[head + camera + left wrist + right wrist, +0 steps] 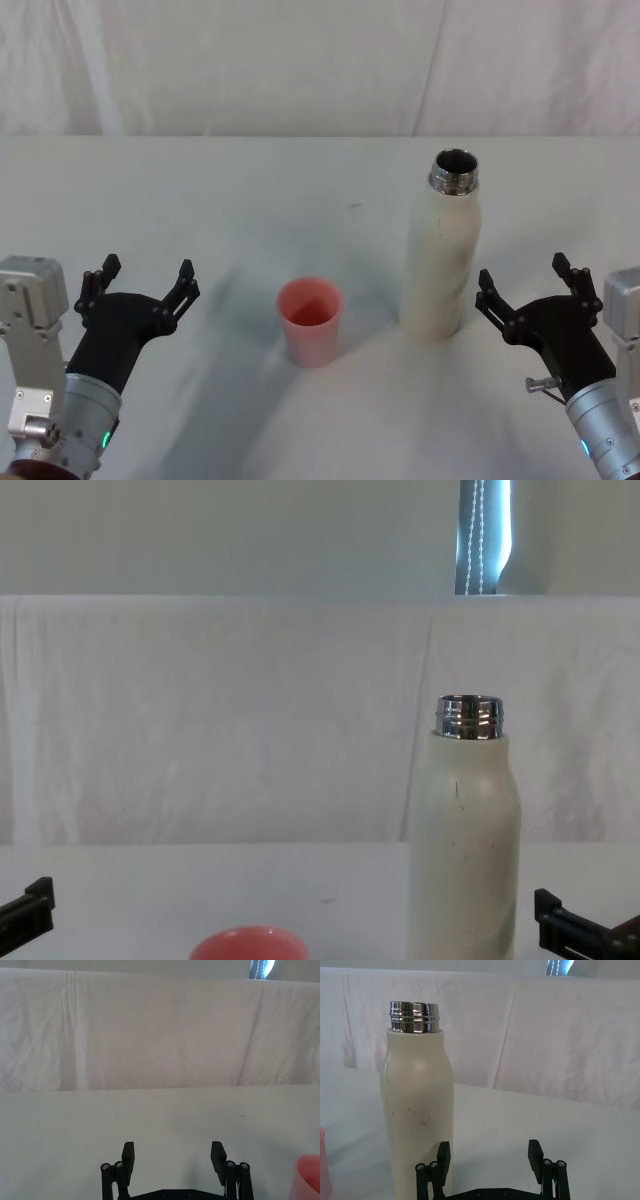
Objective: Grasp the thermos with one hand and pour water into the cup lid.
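Both grippers sit low at the near edge of the white table, closest to the robot's body. From the table's middle, the left gripper is at about eight o'clock and the right gripper at about four o'clock. Each has its black fingers spread wide and holds nothing; from the left wrist, the two finger pads stand well apart over bare table, and the right wrist shows the same gap between its own pads.

Between them stands the cup lid, a small salmon-pink cup, upright with its mouth open upward, roughly at six o'clock from the table's centre. It lies to the right of the left gripper, well apart from it, and its rim just peeps in at the edge of the left wrist's picture.

At about three o'clock from the cup, near it but not touching, stands the thermos, a tall cream-white bottle, upright, uncapped, its chrome threaded neck open. Faint dark scratches mark its side. The right gripper is just beside its base, at roughly four o'clock from it, without touching

A draped white cloth hangs behind the table
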Robot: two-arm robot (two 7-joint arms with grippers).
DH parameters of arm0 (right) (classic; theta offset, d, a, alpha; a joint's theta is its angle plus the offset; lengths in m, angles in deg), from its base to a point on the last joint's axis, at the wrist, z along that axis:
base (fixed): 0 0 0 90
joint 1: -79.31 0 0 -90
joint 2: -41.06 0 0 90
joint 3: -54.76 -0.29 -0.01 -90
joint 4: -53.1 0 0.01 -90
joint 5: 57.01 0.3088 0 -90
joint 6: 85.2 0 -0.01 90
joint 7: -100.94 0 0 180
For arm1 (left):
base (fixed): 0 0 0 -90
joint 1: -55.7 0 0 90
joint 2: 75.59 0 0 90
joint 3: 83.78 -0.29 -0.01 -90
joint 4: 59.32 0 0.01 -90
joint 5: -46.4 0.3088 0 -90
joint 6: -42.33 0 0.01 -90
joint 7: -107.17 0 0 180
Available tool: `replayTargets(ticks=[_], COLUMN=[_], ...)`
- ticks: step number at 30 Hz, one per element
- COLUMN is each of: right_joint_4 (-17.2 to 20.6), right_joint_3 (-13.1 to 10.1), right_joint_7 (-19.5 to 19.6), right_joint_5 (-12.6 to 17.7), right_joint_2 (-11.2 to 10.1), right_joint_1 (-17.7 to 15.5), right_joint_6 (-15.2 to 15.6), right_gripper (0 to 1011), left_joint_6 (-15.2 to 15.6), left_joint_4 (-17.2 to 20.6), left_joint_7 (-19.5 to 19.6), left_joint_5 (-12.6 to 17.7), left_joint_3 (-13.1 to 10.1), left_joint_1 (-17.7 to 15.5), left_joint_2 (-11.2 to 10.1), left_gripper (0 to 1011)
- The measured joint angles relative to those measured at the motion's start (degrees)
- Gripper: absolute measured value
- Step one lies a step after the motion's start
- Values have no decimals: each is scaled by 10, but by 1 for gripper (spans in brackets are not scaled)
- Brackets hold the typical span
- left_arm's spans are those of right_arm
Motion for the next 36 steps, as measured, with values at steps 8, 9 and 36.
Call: replayTargets(ticks=[8, 9, 36], right_joint_4=[0, 0, 0], right_joint_3=[0, 0, 0], right_joint_7=[0, 0, 0], right_joint_5=[0, 0, 0], right_joint_2=[0, 0, 0], right_joint_1=[0, 0, 0], right_joint_6=[0, 0, 0], right_gripper=[1003, 1003, 1003], left_joint_6=[0, 0, 0], left_joint_4=[0, 0, 0], left_joint_7=[0, 0, 0], left_joint_5=[0, 0, 0], left_joint_3=[0, 0, 0], left_joint_1=[0, 0, 0], left_joint_2=[0, 0, 0], left_gripper=[1001, 1001, 1001])
